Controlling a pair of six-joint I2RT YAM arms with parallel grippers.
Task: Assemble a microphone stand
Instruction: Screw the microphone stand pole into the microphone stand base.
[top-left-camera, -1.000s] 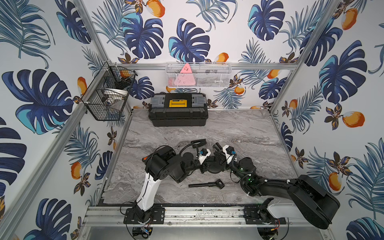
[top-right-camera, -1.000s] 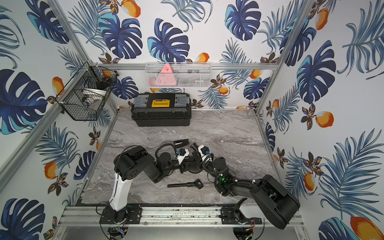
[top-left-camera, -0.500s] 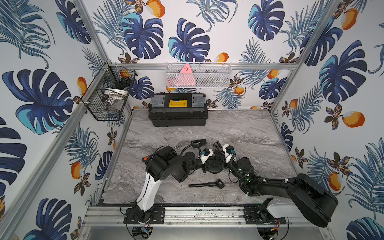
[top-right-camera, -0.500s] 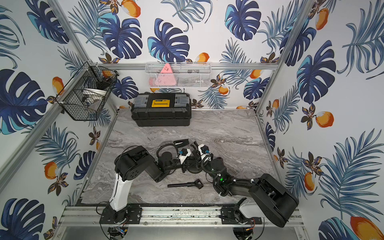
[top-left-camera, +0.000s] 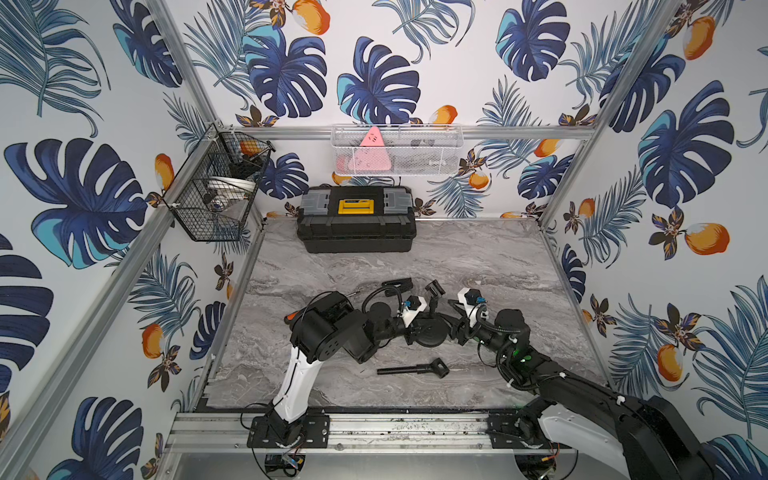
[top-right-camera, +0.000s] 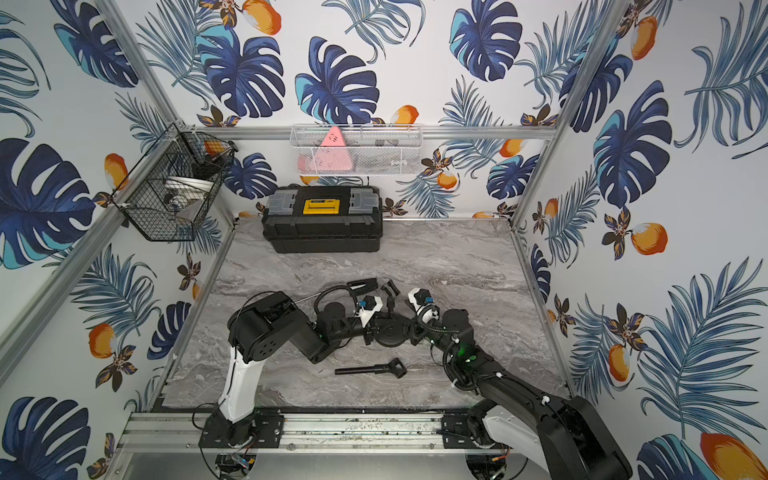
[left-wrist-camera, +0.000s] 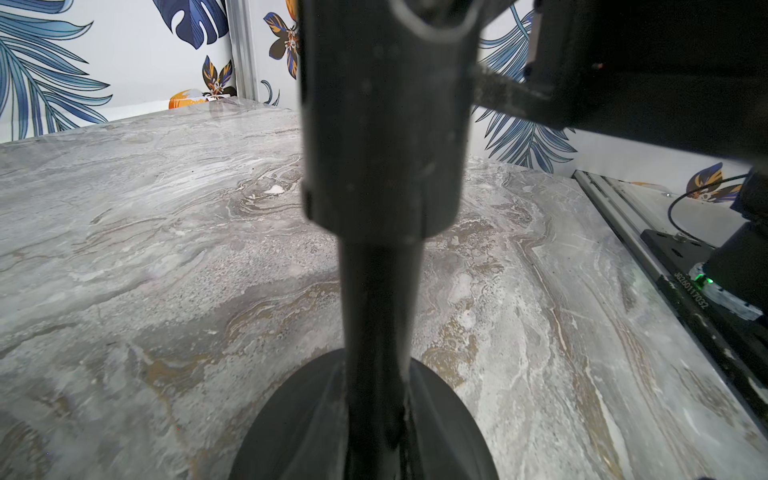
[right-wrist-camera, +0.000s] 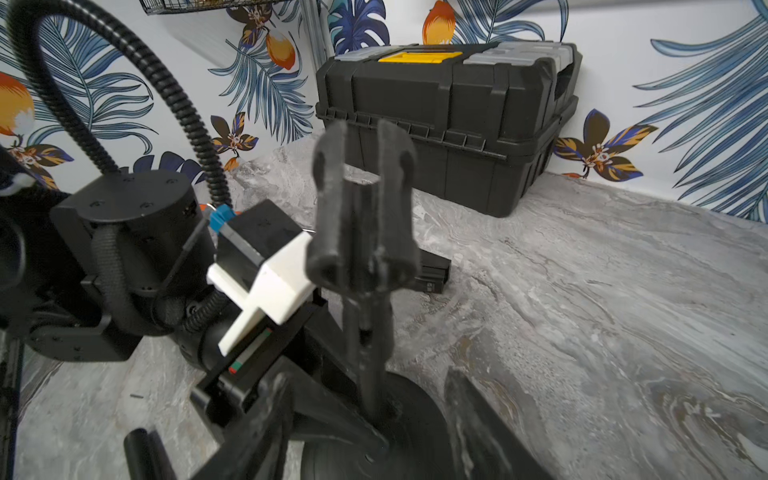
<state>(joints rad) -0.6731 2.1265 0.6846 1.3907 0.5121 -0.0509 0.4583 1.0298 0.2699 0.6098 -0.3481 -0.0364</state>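
Right wrist view puts the upright post on its round base, lower middle of frame. Your right tool is spread on either side of the post, gripping nothing. Your left tool is pinching the post low down. The post looks stiff and thin (the base probably carries the weight), so take hold low, just above the base.

Robot test cell in a lab: aluminium frame boxing in printed wallpaper panels, marble-look counter, left arm and right arm bolted to a rail along the front. Toolbox at the back wall, wire basket and white mesh basket hung on the frame.
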